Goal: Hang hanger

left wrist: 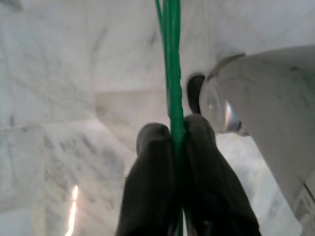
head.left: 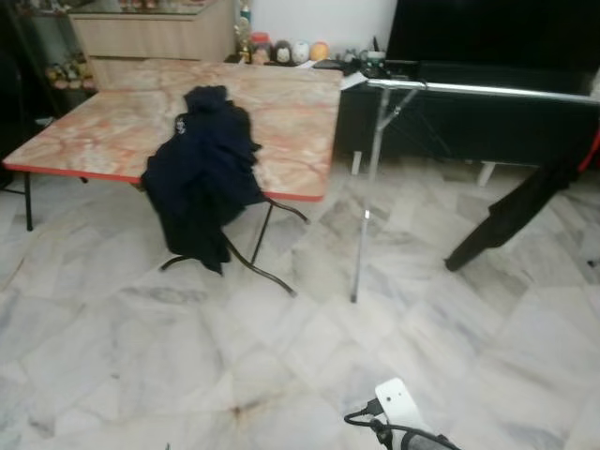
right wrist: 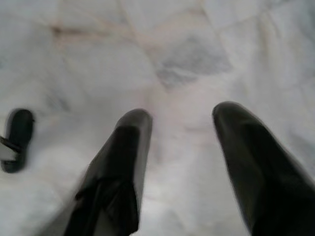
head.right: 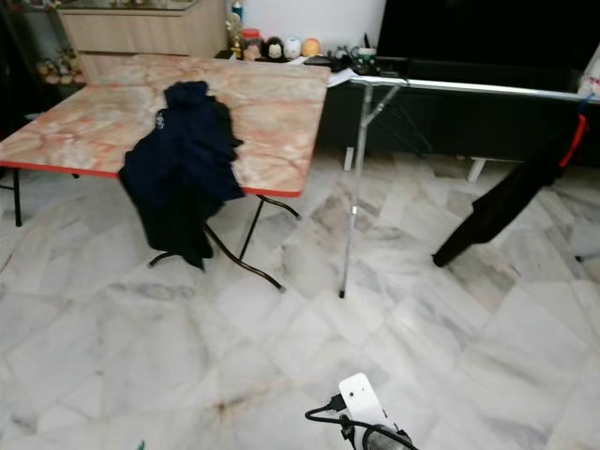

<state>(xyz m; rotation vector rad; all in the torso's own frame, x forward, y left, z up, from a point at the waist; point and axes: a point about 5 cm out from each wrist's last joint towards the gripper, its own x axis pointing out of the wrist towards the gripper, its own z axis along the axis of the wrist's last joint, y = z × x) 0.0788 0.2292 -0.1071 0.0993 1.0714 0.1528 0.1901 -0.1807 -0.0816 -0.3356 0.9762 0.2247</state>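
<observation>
My left gripper (left wrist: pixel 177 142) is shut on a thin green hanger (left wrist: pixel 172 73), whose wire runs out between the two black fingers above the marble floor. My right gripper (right wrist: pixel 182 115) is open with nothing between its fingers, also over the floor. A silver clothes rail (head.left: pixel 487 90) on a thin metal leg (head.left: pixel 367 197) stands ahead to the right. A dark garment (head.left: pixel 511 211) hangs from the rail's right end on a red hanger (head.right: pixel 574 141). A navy garment (head.left: pixel 202 178) lies draped over the near edge of a folding table (head.left: pixel 112 131).
The table has a pink marble-pattern top and black folding legs (head.left: pixel 258 253). A wooden cabinet (head.left: pixel 150 33) and a black screen (head.left: pixel 497 33) stand along the back wall. White marble floor (head.left: pixel 141 356) lies open between me and the rail.
</observation>
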